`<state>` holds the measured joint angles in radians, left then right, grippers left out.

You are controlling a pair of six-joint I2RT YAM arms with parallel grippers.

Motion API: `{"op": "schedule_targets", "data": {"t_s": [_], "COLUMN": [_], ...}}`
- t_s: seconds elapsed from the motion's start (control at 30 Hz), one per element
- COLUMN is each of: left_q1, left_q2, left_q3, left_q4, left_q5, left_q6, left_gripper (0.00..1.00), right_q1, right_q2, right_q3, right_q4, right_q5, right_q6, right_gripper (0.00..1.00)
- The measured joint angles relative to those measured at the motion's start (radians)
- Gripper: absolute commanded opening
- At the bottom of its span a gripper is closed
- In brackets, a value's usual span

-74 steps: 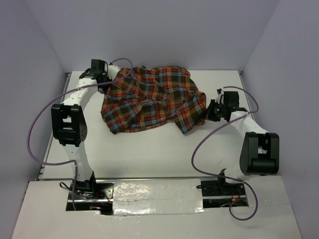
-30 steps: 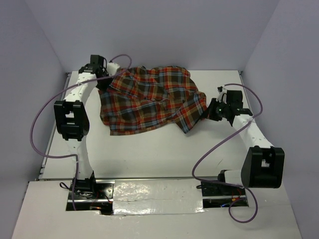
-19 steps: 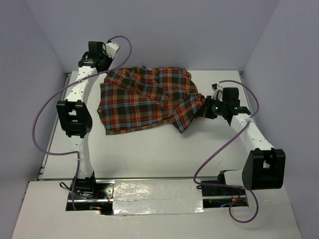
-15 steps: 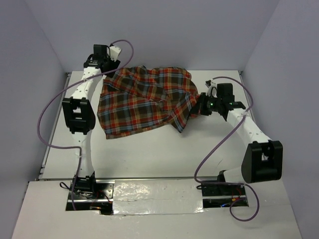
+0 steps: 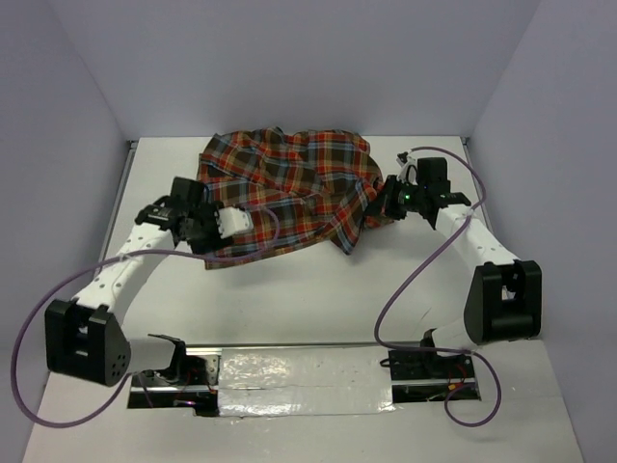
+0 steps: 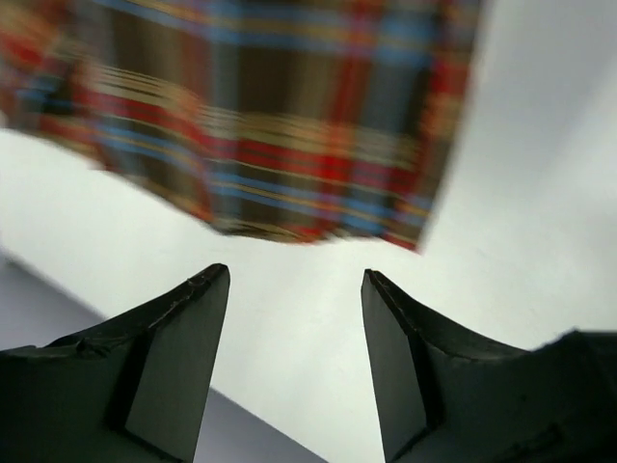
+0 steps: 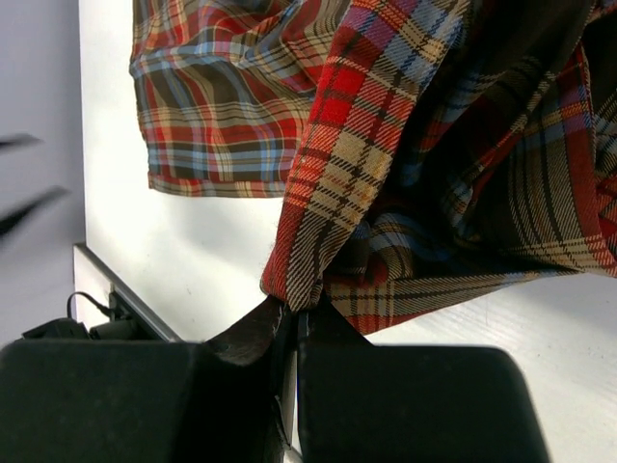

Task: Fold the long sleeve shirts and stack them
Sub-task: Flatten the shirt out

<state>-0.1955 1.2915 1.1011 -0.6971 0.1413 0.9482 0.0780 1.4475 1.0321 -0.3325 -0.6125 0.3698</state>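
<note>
My right gripper [image 7: 289,313] is clamped on an edge of the red-orange, brown and light-blue plaid flannel shirt [image 5: 289,188], which lies rumpled at the far side of the white tabletop [image 5: 289,289]. My left gripper [image 6: 294,289] has left the far corner and now hovers by the near-left hem, jaws apart and empty. I reckon a regrasp for spreading follows.

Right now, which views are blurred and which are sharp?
Left wrist: the plaid shirt is blurred, the left fingers sharper. Right wrist: the shirt is crisp. Top external: sharp, with glare on the near shiny strip.
</note>
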Motion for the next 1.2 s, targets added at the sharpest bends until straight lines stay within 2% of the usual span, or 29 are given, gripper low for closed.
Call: {"op": "schedule_targets", "data": {"t_s": [0.1, 0.2, 0.37, 0.47, 0.67, 0.7, 0.77, 0.9, 0.97, 1.03, 1.13, 1.2], "left_q1": [-0.005, -0.021, -0.048, -0.048, -0.049, -0.049, -0.048, -0.031, 0.009, 0.057, 0.109, 0.131], "left_q2": [0.045, 0.122, 0.15, 0.192, 0.266, 0.266, 0.269, 0.309, 0.374, 0.487, 0.716, 0.885], "left_q3": [-0.144, -0.225, -0.254, -0.256, -0.259, -0.266, -0.279, -0.25, -0.169, 0.014, 0.481, 0.859], "left_q4": [0.01, 0.041, 0.136, 0.188, 0.274, 0.289, 0.316, 0.354, 0.353, 0.274, 0.222, 0.226], "left_q5": [-0.014, -0.029, -0.032, -0.038, -0.108, -0.115, -0.131, -0.172, -0.183, -0.193, -0.219, -0.239], "left_q6": [0.05, 0.072, 0.093, 0.101, 0.099, 0.097, 0.093, 0.016, -0.06, -0.134, -0.246, -0.304], "left_gripper": [0.72, 0.73, 0.73, 0.69, 0.41, 0.24, 0.0, 0.0, 0.0, 0.0, 0.0, 0.0], "right_q1": [0.0, 0.0, 0.0, 0.0, 0.0, 0.0, 0.0, -0.003, -0.008, -0.017, -0.045, -0.072], "right_q2": [0.0, -0.001, -0.011, -0.021, -0.027, -0.027, -0.027, -0.015, 0.045, 0.201, 0.533, 0.777], "right_q3": [-0.008, -0.021, -0.049, -0.061, -0.069, -0.07, -0.07, -0.064, -0.006, 0.216, 0.706, 1.076], "right_q4": [0.012, 0.016, 0.016, 0.016, 0.016, 0.014, 0.013, 0.014, -0.005, -0.083, -0.138, -0.116], "right_q5": [0.0, 0.004, 0.017, 0.023, 0.034, 0.034, 0.037, 0.038, 0.041, 0.039, 0.013, -0.017], "right_q6": [0.005, 0.004, 0.004, 0.004, -0.001, -0.001, -0.001, 0.001, 0.005, 0.022, 0.086, 0.212], "right_gripper": [0.0, 0.0, 0.0, 0.0, 0.0, 0.0, 0.0, 0.0, 0.0, 0.0, 0.0, 0.0]}}
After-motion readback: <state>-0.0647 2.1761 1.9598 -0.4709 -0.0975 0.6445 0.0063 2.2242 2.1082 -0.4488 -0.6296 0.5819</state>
